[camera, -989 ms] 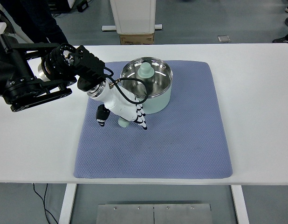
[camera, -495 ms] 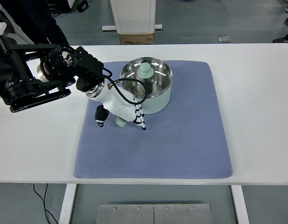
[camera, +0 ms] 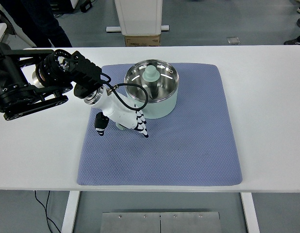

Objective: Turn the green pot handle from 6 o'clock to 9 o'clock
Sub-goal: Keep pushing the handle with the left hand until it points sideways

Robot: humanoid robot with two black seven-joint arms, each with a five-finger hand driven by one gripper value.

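Now the green pot [camera: 157, 94] sits on the blue mat [camera: 189, 145] toward its far edge, on the white desk [camera: 266, 121], its steel lid [camera: 152, 80] in place. Its handle [camera: 122, 126] juts toward the near left, and the left robot hand [camera: 123, 116] is closed around that handle, fingers [camera: 142, 128] curled over it.

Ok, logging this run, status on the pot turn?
Left hand shut on the pot handle, low left of the green pot. Right hand not in view. Mat around it bare.
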